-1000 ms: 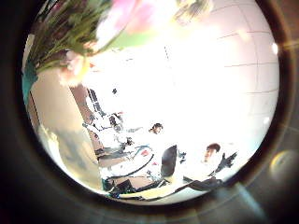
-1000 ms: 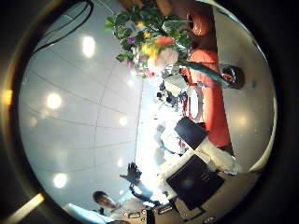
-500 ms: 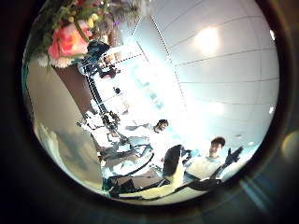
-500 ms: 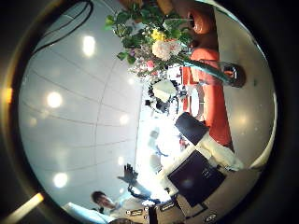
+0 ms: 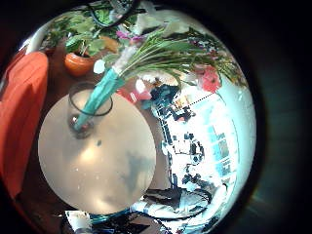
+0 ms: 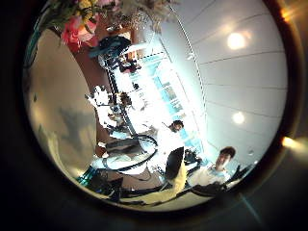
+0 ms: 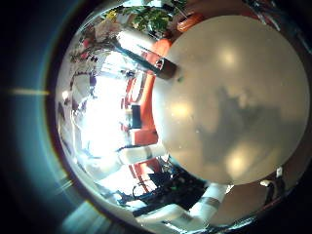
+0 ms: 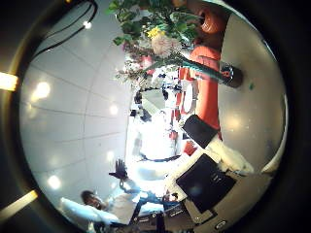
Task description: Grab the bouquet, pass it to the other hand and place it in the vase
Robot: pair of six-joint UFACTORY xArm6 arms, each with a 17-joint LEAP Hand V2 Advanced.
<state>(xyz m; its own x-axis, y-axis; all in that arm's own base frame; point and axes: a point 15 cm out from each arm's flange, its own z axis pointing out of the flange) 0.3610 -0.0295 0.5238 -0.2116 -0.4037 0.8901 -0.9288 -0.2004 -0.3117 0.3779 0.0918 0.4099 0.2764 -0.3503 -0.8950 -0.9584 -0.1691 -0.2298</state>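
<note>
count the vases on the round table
1: a clear glass vase stands near the edge of the round table and holds the bouquet by its teal-wrapped stems. The palm views miss part of the table, so others may be hidden.

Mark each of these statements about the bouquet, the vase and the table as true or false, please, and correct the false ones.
1. The bouquet's stems stand in the vase. True: the bouquet leans out of the clear glass vase.
2. The vase stands on a round table. True: it is near the edge of the pale round table.
3. The vase lies tipped over on the floor. False: it is upright on the table.
4. A hand is closed round the stems. False: no hand shows at the stems in these palm views.
5. The bouquet holds only green leaves. False: pink flowers show among the leaves.
</note>
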